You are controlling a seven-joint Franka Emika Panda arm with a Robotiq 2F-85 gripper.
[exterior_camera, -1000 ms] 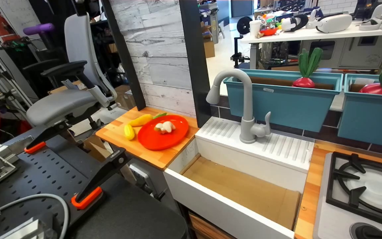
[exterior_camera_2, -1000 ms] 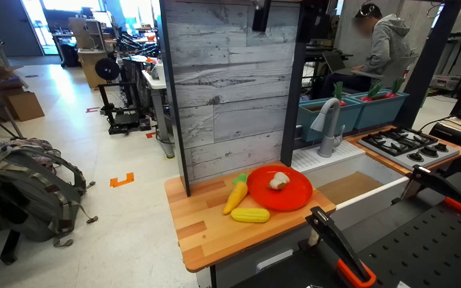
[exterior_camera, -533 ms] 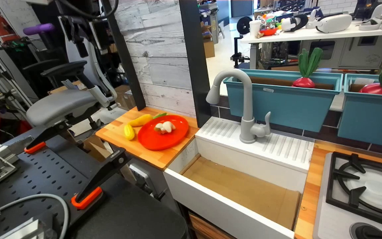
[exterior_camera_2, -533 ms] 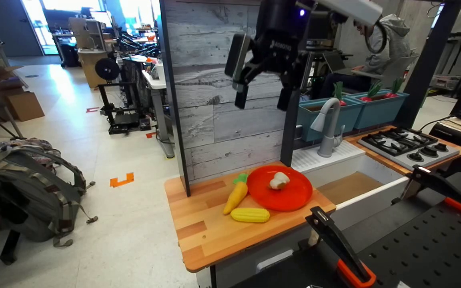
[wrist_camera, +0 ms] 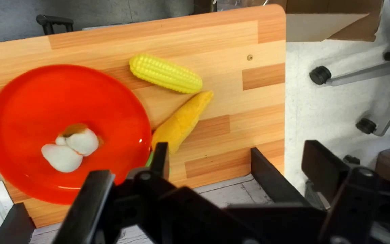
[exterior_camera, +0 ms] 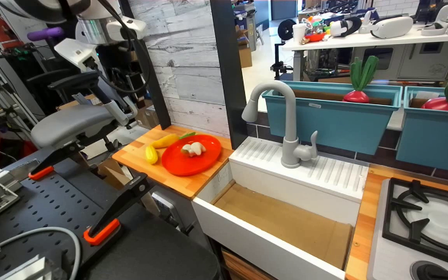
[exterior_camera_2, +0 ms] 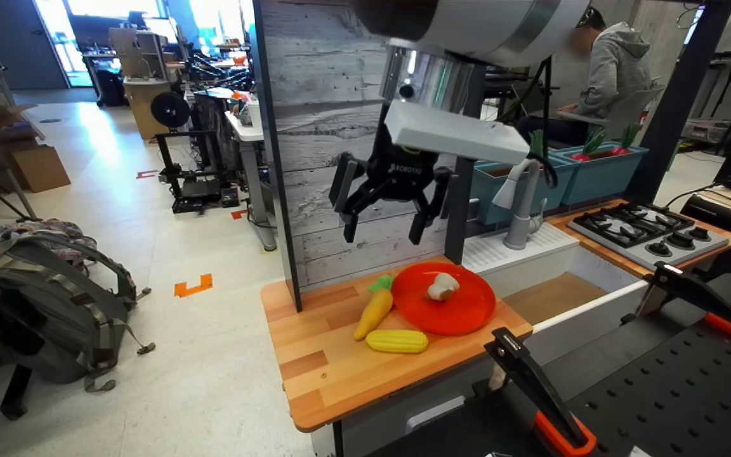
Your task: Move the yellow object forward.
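It is a busy room, and a grey board wall [exterior_camera_2: 321, 127] stands behind a small bench [exterior_camera_2: 365, 374], beside a toy sink [exterior_camera: 255, 249]. A toy corn [wrist_camera: 166, 74] lies on its side on the bench, on the part away from the wall. I take it to be the yellow thing, though the toy carrot [wrist_camera: 183, 122] near one end of it is yellow too, only darker.

The corn looks light and hard, so a firm squeeze should not hurt it. Its bumps may help the grip, but it is round and might roll. I would pinch it across the middle, from its two long sides.

The hand [exterior_camera_2: 383, 233] hangs above the bench, fingers spread wide, with nothing between them.

The carrot's tip is most in the way; I can't tell if it touches the corn. Near the other end is a red plate [wrist_camera: 63, 95] with a white lump [wrist_camera: 63, 157] on it. A finger could bump its rim.
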